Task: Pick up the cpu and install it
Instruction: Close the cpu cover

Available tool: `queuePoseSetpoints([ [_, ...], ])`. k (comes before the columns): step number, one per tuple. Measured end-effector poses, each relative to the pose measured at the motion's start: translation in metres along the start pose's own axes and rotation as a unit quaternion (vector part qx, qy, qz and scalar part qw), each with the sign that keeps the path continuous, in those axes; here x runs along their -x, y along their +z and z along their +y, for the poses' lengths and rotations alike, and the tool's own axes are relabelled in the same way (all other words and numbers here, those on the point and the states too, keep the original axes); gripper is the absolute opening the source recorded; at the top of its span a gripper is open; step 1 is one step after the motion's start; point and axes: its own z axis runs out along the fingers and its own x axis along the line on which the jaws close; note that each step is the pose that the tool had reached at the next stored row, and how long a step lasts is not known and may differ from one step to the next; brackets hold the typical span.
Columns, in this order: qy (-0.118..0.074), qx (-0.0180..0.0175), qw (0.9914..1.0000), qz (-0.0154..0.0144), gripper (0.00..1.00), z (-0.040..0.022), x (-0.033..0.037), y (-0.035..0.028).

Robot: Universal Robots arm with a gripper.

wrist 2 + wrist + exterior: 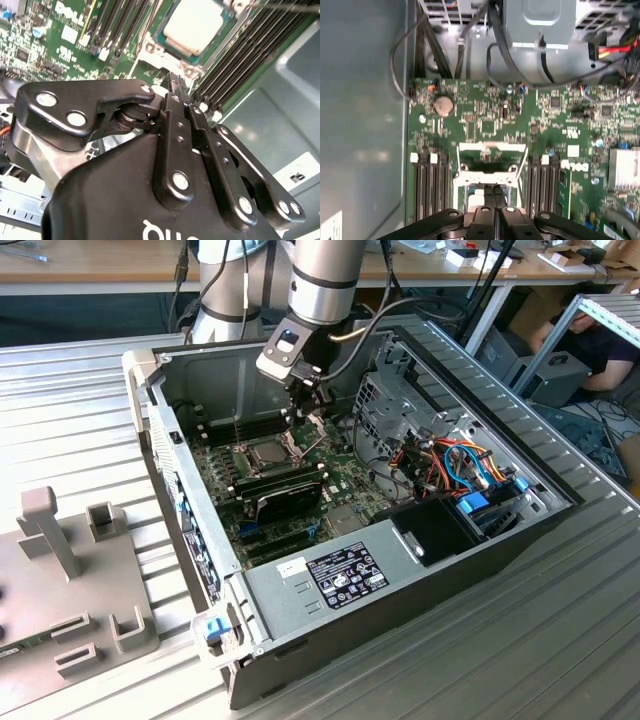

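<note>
End effector (175, 85): fingers pressed together, holding nothing.
Cpu (194, 24): flat on the green board (45, 45), shiny side up, just past the end effector's tip.

Counts, exterior view
1 computer case (200, 375), 1 motherboard (348, 490), 1 cpu (268, 453), 1 gripper (312, 420), 1 grey fixture (60, 585) at lower left.

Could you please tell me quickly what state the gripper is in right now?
Gripper: shut, fingers pressed together with nothing between them; the cpu lies in its socket, apart from it.
</note>
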Motion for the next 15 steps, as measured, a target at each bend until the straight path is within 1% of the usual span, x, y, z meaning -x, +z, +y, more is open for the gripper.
queuePoseSetpoints([
  [3,0.000,0.0000,1.00000,0.0000,0.11,0.0062,0.0001,0.0000],
  [6,0.000,0.0000,1.00000,0.0000,0.11,0.0097,0.0002,0.0001],
  [9,0.000,-0.0001,1.00000,-0.0001,0.11,0.0105,0.0002,-0.0002],
  [13,0.000,0.0000,1.00000,0.0000,0.11,0.0105,0.0002,-0.0027],
  [15,0.000,0.0000,1.00000,0.0001,0.11,0.0112,0.0003,-0.0027],
])
